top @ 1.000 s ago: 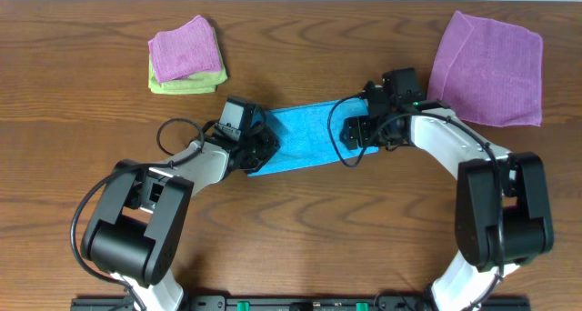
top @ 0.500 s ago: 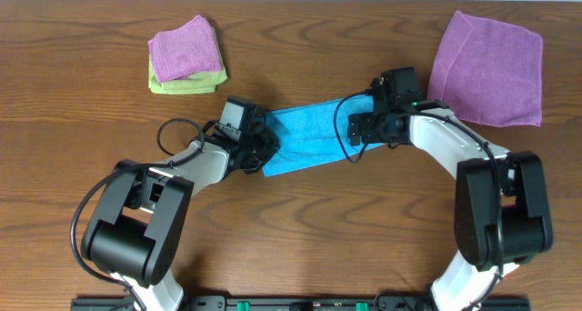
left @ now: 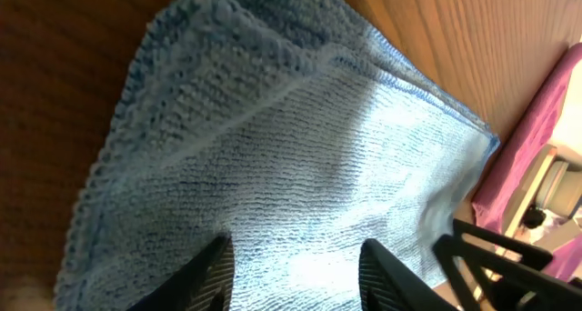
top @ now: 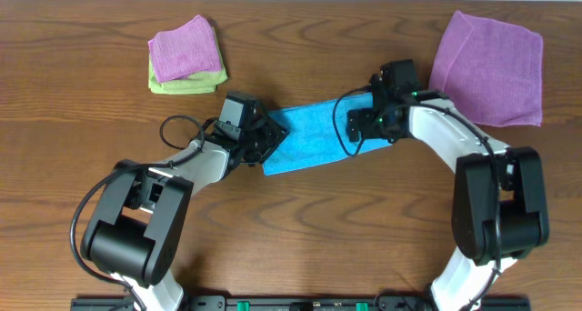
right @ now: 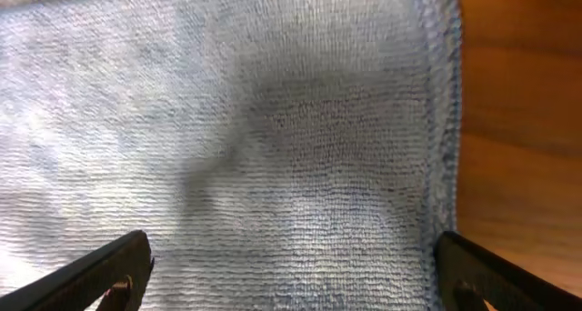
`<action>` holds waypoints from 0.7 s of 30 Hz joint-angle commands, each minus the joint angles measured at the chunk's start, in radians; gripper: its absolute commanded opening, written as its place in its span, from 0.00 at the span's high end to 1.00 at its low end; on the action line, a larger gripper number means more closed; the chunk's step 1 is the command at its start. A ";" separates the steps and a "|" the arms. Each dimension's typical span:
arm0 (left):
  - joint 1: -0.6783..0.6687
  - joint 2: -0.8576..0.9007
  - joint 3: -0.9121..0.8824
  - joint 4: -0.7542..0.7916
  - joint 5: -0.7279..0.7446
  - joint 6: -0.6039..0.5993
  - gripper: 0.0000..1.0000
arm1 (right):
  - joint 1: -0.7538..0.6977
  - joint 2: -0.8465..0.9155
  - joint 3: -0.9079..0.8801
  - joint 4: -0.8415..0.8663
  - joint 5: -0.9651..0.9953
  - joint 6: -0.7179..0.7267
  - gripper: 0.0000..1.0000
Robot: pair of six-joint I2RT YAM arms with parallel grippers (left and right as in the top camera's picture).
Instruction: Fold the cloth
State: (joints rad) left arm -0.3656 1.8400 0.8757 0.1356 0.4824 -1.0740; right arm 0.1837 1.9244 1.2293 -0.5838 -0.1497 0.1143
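Cloth (top: 314, 138): folded band, lying flat and slanted at middle of worktop (top: 82, 102). Judged soft, light, limp, not fragile; liable to sag and unfold. Best pinched through all layers at short-end corners. Left tool (left: 296, 256), right tool (right: 291, 265): parted, empty, above opposite ends.
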 commanded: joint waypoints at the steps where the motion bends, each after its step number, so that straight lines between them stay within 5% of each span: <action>1: 0.003 0.006 -0.001 0.006 0.030 -0.002 0.52 | 0.001 0.009 0.069 -0.048 -0.011 0.004 0.01; 7: -0.007 0.006 -0.001 0.113 0.131 -0.027 0.50 | 0.000 0.010 0.097 -0.150 0.101 0.002 0.01; 13: -0.046 0.038 -0.001 0.098 0.011 0.004 0.68 | -0.003 0.043 0.097 -0.090 0.120 -0.064 0.01; 15: -0.051 0.060 -0.001 0.098 0.007 0.004 0.94 | -0.007 0.058 0.097 -0.073 0.120 -0.065 0.01; 21: -0.052 0.119 -0.001 0.097 0.008 -0.014 0.94 | -0.021 0.079 0.097 -0.055 0.120 -0.071 0.01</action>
State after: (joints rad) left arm -0.4160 1.9274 0.8761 0.2436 0.5163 -1.0843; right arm 0.1776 1.9968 1.3136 -0.6426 -0.0463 0.0624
